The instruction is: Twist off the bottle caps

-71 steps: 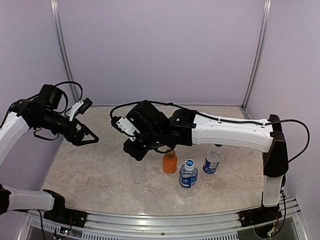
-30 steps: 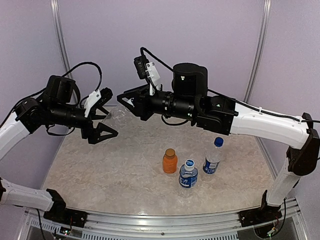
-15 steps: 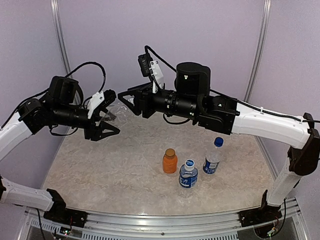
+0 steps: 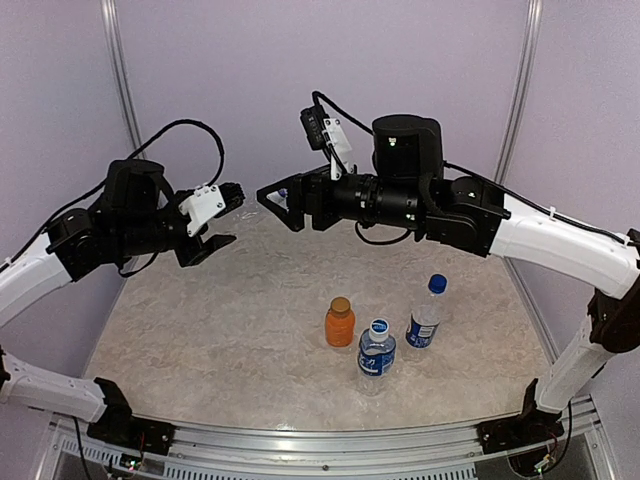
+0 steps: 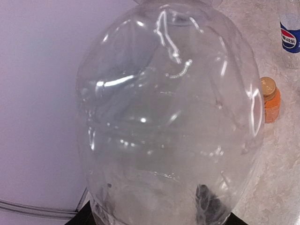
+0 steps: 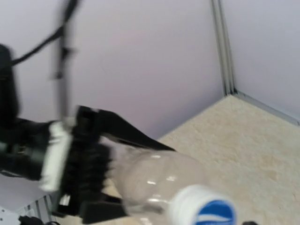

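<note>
A clear unlabelled bottle (image 5: 164, 117) hangs in the air on its side, and my left gripper (image 4: 235, 213) is shut on its body. Its black fingers (image 6: 122, 133) clasp the bottle (image 6: 154, 178) in the right wrist view. The bottle's white and blue cap (image 6: 206, 208) points toward my right gripper (image 4: 275, 207), which stands open around the cap. On the table stand an orange bottle (image 4: 340, 328) with a golden cap (image 4: 340, 304), a blue-labelled bottle (image 4: 377, 355) with a marked blue cap (image 4: 378, 326), and another (image 4: 424, 325) with a plain blue cap (image 4: 436, 284).
Both arms are raised over the back left of the marble-patterned table (image 4: 200, 340). Purple walls with metal corner posts (image 4: 515, 110) close in the back and sides. An aluminium rail (image 4: 330, 445) runs along the near edge.
My left gripper has closed on the clear bottle. My right gripper has opened, released it and moved a little to the right.
</note>
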